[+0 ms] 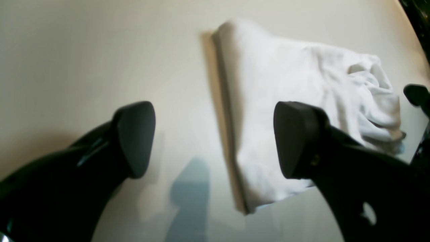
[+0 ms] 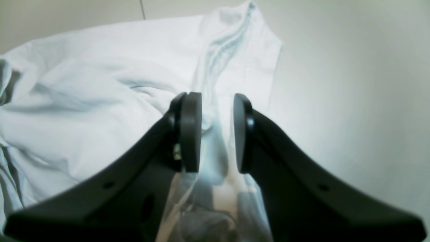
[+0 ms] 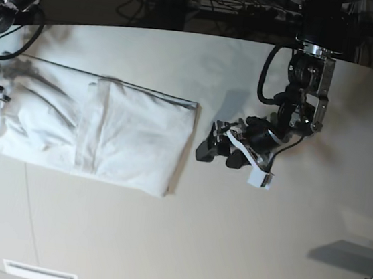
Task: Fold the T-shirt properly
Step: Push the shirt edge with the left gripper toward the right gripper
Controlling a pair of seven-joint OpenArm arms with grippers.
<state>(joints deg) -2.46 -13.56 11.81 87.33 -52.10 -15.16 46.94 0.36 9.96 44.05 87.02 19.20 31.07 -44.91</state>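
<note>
The T-shirt lies on the off-white surface as a long band, left of centre in the base view: one end is a fairly crisp folded edge, the other end is a loose, rumpled bunch.

The left pincer hangs just off the crisp end with its jaws spread wide and nothing between them; in its wrist view the cloth sits behind the far jaw, apart from the pads. The right pincer is at the rumpled end, jaws parted only narrowly, above the cloth with nothing in the gap.

Risks, as I judge them:
- If the right pincer lifts with cloth snagged, the bunched end could drag and pull the neat fold askew.
- If the left pincer comes in too low at the folded edge, it may push the stacked layers back instead of getting under them, opening the fold.
- A grasp taking only the top layer would let the band split apart when raised
</note>
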